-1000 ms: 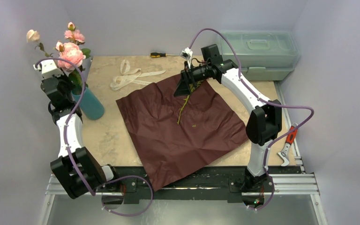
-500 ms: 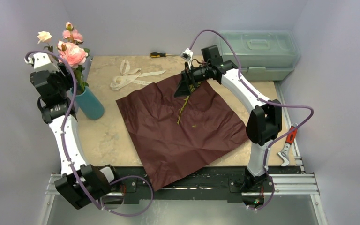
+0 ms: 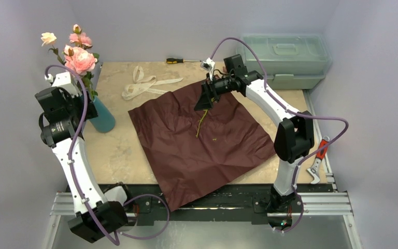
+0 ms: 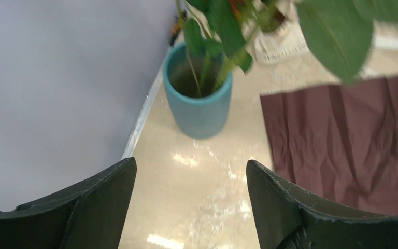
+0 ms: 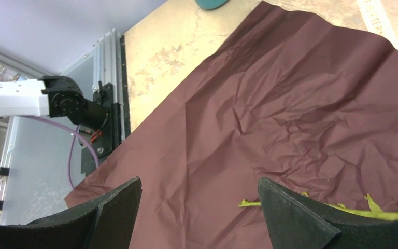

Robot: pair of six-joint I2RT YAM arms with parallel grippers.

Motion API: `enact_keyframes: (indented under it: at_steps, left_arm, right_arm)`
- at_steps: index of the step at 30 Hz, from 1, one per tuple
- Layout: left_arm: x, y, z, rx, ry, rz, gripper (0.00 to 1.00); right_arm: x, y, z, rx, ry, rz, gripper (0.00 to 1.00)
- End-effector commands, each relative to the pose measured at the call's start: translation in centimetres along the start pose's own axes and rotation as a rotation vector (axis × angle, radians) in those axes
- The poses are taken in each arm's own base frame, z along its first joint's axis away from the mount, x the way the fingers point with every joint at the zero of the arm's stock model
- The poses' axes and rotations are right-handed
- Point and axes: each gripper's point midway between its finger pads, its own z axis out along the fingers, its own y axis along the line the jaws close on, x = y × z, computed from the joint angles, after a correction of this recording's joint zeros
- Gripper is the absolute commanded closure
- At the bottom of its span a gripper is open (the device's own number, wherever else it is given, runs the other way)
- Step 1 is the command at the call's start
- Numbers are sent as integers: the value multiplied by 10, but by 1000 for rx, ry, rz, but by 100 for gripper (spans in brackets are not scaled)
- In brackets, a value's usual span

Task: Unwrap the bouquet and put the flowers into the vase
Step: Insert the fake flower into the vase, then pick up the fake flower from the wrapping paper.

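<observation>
- one teal vase (image 3: 103,119);
- one bunch of flowers (image 3: 80,59);
- one sheet of maroon paper (image 3: 207,150);
- one loose green stem (image 3: 202,122);
- one cream ribbon (image 3: 142,85);
- one screwdriver (image 3: 179,60);
- one toolbox (image 3: 285,57);
- one red-handled adjustable wrench

The left arm (image 3: 76,155) and the right arm (image 3: 266,97) are showing the same build: smooth white shells are covering the long links, and blocky matte-black housings are sitting at the joints. A lilac cable (image 3: 75,111) is trailing in loose loops along the left arm, and a second lilac cable (image 3: 227,40) is running along the right one. The left gripper (image 4: 190,165) and the right gripper (image 5: 199,182) are each presenting two broad, black, wedge-shaped fingers (image 4: 99,207) with a dull, slightly grainy finish.
</observation>
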Motion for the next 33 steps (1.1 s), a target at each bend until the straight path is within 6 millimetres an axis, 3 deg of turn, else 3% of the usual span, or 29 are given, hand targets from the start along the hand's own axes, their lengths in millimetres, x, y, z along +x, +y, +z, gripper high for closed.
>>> enact_keyframes:
  at_steps: [1,6,10,14,18,24,30,33]
  left_arm:
    - [26,-30,-31,205,75,158,23]
    - [85,-78,-39,580,200,287,23]
    - [105,-93,-40,775,275,366,23]
    - [124,-108,-37,877,332,451,24]
    - [152,-132,-30,910,386,601,25]
    - [154,-149,-15,902,381,695,25]
    - [148,-164,-5,904,378,716,24]
    - [145,-168,-1,894,374,737,24]
  right_arm:
    - [-14,-8,-19,152,-42,17,14]
    - [-15,-34,-41,357,-142,173,13]
    - [7,-61,-60,538,-164,277,14]
    - [25,-92,-79,767,-197,397,18]
    - [30,-129,-95,970,-241,486,26]
    - [11,-167,-97,1084,-286,507,29]
    - [-4,-199,-76,1116,-294,492,32]
    - [-2,-218,-68,1151,-293,499,34]
